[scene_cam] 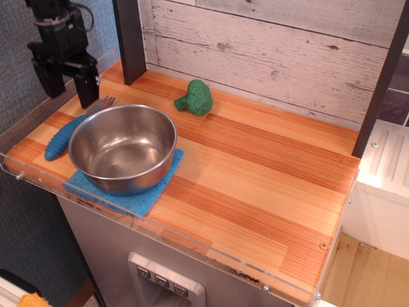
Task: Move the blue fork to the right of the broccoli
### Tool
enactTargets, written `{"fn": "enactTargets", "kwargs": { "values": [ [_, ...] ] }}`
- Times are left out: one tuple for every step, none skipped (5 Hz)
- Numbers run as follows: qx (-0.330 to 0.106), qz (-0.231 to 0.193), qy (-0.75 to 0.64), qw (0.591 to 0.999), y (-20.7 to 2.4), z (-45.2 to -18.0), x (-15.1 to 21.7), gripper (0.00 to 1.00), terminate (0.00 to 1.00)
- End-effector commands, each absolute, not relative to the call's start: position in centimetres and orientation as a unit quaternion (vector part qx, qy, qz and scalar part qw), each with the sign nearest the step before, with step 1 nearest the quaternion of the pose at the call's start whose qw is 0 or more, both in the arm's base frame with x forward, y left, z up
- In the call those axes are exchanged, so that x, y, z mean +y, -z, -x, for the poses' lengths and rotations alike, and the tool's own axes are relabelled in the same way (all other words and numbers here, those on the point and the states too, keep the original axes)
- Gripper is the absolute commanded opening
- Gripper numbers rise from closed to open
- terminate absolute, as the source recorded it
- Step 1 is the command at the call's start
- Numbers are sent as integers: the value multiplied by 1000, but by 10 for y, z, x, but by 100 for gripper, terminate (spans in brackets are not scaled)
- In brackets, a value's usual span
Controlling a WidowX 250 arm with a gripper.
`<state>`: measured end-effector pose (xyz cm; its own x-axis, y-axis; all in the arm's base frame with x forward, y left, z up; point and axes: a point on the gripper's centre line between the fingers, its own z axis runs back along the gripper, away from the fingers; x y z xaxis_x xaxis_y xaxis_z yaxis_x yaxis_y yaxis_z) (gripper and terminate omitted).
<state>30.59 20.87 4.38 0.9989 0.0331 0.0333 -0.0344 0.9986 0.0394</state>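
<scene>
The blue fork (69, 130) lies along the left side of the steel bowl (123, 147), its tines close to the rim, so only the outer left side is free. The gripper (68, 88), fingers apart, hangs above the tines. A dark post (130, 38) stands behind. To the right of the broccoli (195, 97), bare counter (275, 173) runs wide to a 2nd post (382, 80).

A black robot arm reaches down at the far left corner of the counter (268, 185), its tool (67, 89) pointing downward with both dark fingers (85, 89) spread apart, nothing held between them.
</scene>
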Motion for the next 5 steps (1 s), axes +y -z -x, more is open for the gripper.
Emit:
{"fn": "enactTargets", "kwargs": {
  "values": [
    [-14,-33,-9,999,-48,-295,202,100,0],
    [-3,-33,-12,999,-40,-293,202,100,0],
    [9,-33,-17,999,-33,-290,205,100,0],
    [18,-31,-19,999,-24,-287,206,100,0],
    [23,-29,-19,999,-17,-286,207,100,0]
  ]
}}
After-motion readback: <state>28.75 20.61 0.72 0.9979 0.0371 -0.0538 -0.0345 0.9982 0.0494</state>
